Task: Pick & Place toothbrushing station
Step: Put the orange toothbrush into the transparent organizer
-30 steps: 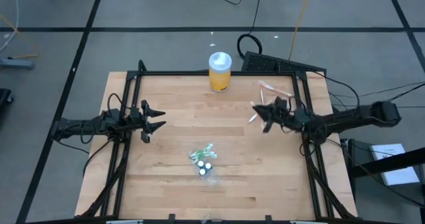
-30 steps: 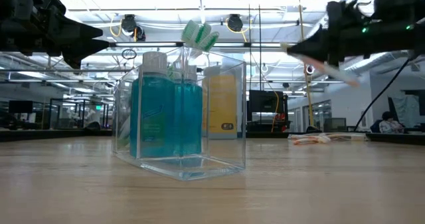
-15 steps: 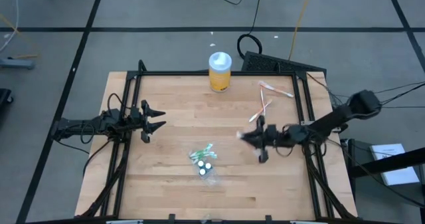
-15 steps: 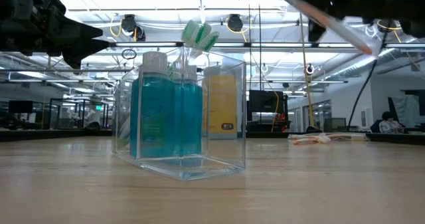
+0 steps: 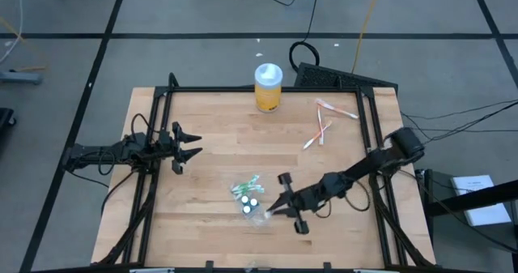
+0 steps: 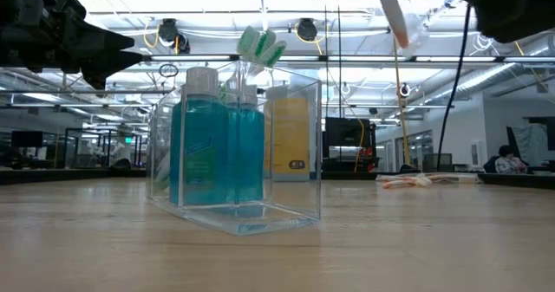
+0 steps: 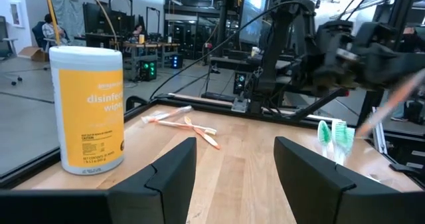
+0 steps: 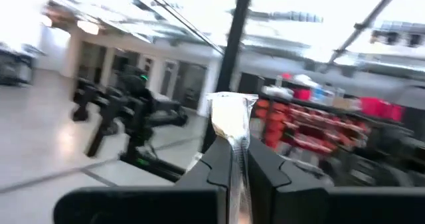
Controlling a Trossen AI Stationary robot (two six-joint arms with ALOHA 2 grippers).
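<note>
The clear container (image 5: 250,202) stands near the front middle of the table (image 5: 210,232), and the views show it already holding three blue bottles (image 6: 217,149) and green-headed toothbrushes (image 6: 258,42) poking out of its top. The right gripper (image 5: 285,206) hangs just beside it on the right, its fingers pinched on a wrapped toothbrush (image 8: 232,127) that sticks out between them in the right wrist view and slants overhead in the low view. The left gripper (image 5: 190,144) waits over the left side of the table with its fingers spread and nothing between them. Three more wrapped toothbrushes (image 5: 324,125) lie at the back right, near the yellow jar (image 5: 268,87). Judging by this, the station is partly filled: one brush looks ready to go in, and the three at the back remain to be fetched.
</note>
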